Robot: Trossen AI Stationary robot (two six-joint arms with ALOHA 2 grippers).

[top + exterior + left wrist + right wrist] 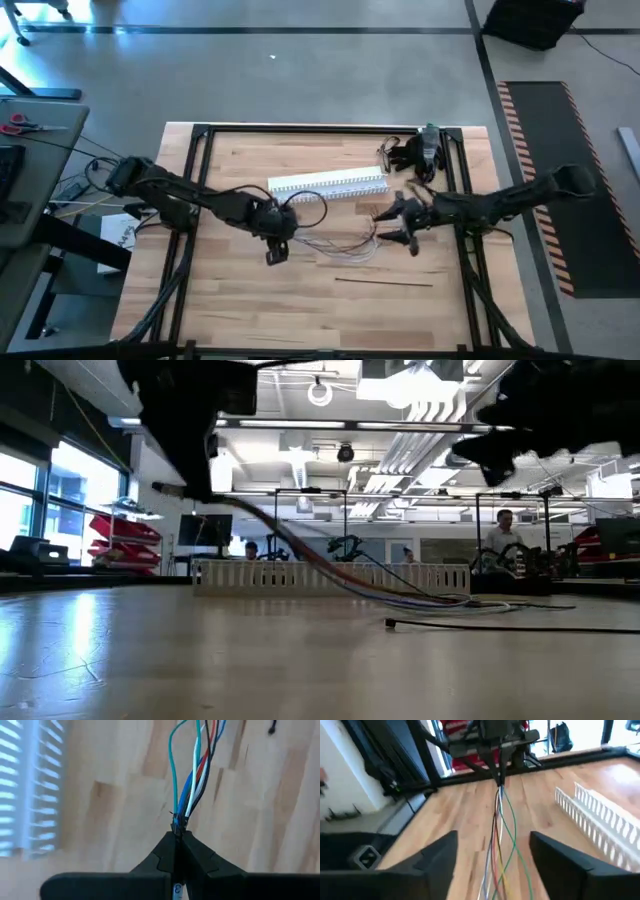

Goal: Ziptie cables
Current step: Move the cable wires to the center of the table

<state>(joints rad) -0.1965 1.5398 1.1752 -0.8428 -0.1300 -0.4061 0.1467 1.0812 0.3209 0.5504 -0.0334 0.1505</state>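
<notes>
Above table, left claw (179, 834) pinching cables (192, 780), right claw (492, 857) wide open

left claw (178, 832) pinched closed, mid-table | right claw (492, 852) spread wide

One bundle of cables (340, 243) lies on the desk (240, 300); in the left wrist view at least five separate wires show in it: green, white, blue, red and black. There is one long white slotted channel (328, 184) and one thin dark zip tie (385, 282) lying apart from the bundle. Two dark arms work over the desk, each with one pincer: the left pincer (278, 226) and the right pincer (407, 222). Beyond the desk, at least two people (503, 532) show in the room.
</notes>
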